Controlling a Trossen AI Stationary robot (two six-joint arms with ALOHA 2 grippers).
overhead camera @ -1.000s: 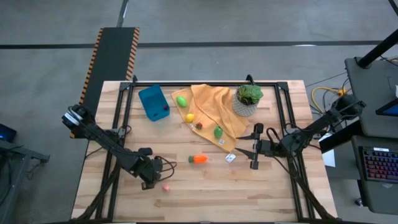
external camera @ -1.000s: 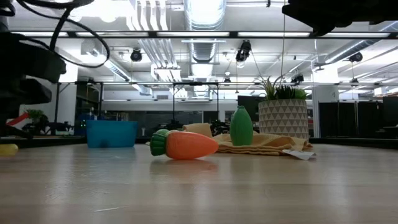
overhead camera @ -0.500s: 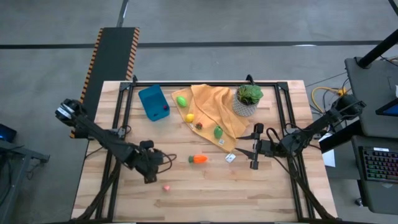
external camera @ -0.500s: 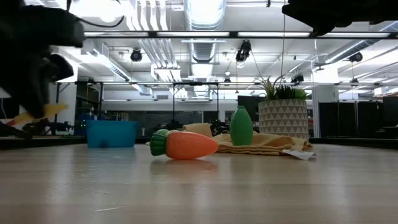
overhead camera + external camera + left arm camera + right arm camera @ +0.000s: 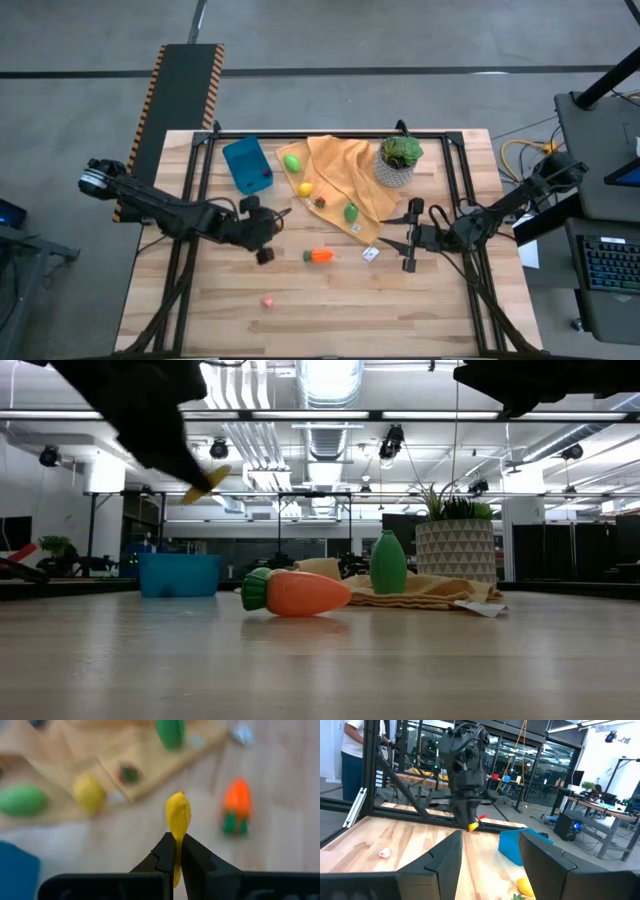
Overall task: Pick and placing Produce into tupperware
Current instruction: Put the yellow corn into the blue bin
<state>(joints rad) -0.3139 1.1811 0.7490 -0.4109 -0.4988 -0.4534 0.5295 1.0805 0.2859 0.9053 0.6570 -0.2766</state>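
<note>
My left gripper (image 5: 280,214) hangs above the table between the blue tupperware (image 5: 247,165) and the orange carrot (image 5: 320,256), shut on a small yellow toy piece (image 5: 178,815). A green fruit (image 5: 292,161), a yellow lemon (image 5: 305,188), a tiny brown piece (image 5: 320,201) and a green vegetable (image 5: 351,212) lie on the orange-yellow cloth (image 5: 340,160). A tiny pink piece (image 5: 267,301) lies on the bare wood near the near edge. My right gripper (image 5: 400,240) waits open at the right of the table, next to the cloth's corner. My left gripper pinches the yellow piece by its lower end (image 5: 176,851) between its two fingers (image 5: 162,852). Most of the piece sticks out past the fingertips. In the low view the fingers slant downward and the piece (image 5: 207,483) is lifted well clear of the table.
A potted plant (image 5: 399,160) stands at the cloth's far right corner. A small white tag (image 5: 370,254) lies right of the carrot. Black frame rails run along the table's left, right and far sides. Bare wood lies along the near edge.
My left gripper has risen from the table's near part, beside the pink piece, and swung toward the far edge and the right, turning its fingers toward the cloth. The yellow piece, low at the table a second ago, is now carried high. My right arm kept still.
</note>
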